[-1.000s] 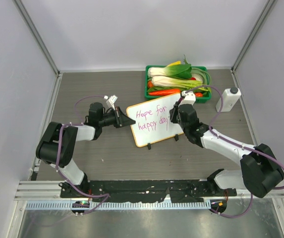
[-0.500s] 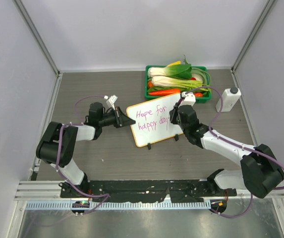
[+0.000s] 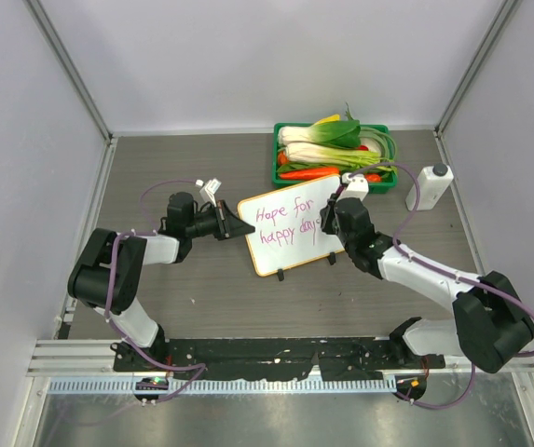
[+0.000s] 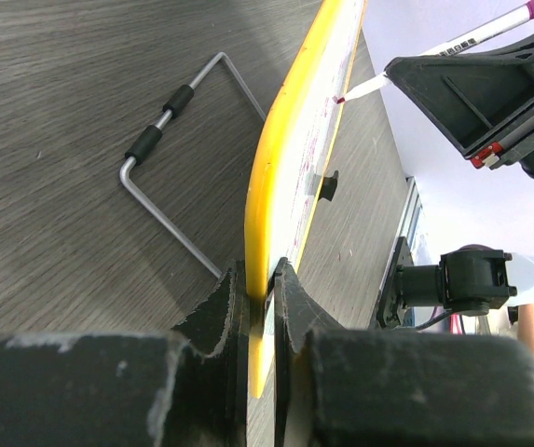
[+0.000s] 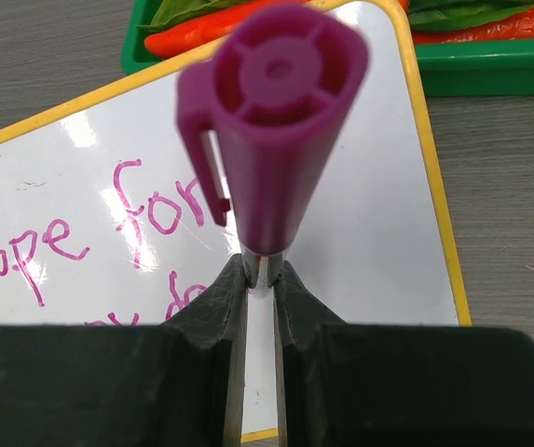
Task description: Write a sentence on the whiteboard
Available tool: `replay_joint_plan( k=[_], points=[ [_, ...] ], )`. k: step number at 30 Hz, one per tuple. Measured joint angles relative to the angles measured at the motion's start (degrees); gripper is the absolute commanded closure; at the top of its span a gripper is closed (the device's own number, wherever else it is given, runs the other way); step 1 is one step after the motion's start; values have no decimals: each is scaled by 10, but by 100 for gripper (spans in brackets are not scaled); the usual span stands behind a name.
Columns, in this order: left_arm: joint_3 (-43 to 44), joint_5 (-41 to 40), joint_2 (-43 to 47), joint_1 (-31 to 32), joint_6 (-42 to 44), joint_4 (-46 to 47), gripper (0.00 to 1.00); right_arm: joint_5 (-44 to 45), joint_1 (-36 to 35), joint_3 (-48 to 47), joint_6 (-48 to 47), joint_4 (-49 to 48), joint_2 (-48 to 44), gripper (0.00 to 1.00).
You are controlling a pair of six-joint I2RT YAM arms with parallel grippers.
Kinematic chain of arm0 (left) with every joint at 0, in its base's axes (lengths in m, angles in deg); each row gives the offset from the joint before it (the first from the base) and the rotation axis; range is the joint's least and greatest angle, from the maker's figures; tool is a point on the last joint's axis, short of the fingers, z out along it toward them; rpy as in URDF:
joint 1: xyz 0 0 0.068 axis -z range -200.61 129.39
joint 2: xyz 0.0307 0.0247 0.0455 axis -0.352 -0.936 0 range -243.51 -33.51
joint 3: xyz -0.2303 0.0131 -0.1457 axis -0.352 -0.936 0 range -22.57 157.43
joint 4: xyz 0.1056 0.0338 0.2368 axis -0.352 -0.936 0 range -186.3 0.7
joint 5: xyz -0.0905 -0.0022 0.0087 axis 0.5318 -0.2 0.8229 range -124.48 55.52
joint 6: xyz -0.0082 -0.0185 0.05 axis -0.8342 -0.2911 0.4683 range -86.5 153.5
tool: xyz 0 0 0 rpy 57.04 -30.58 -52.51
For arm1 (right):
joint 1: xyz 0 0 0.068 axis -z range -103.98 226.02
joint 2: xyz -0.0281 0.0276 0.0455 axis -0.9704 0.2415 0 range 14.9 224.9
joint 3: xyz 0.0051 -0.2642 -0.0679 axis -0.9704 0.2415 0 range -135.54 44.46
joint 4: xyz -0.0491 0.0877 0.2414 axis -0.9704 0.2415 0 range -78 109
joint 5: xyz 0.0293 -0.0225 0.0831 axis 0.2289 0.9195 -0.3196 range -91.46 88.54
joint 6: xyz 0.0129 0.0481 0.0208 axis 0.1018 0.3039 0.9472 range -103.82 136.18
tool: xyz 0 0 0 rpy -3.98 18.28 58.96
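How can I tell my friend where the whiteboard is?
Find the green tray of vegetables at the back. Right in front of it is the whiteboard. Only it has a yellow rim and pink writing.

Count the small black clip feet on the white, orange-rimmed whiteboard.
2. One black clip foot sits on the near edge of the whiteboard, near its left corner; the other foot is further right on that edge. The right gripper covers part, so more may be hidden.
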Motion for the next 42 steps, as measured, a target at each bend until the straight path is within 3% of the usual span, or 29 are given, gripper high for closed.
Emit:
replay_joint_plan(
  k=[42],
  points=[
    [1,1,0,0,0,0,100,-61,2,24,32,18,-35,99]
  ],
)
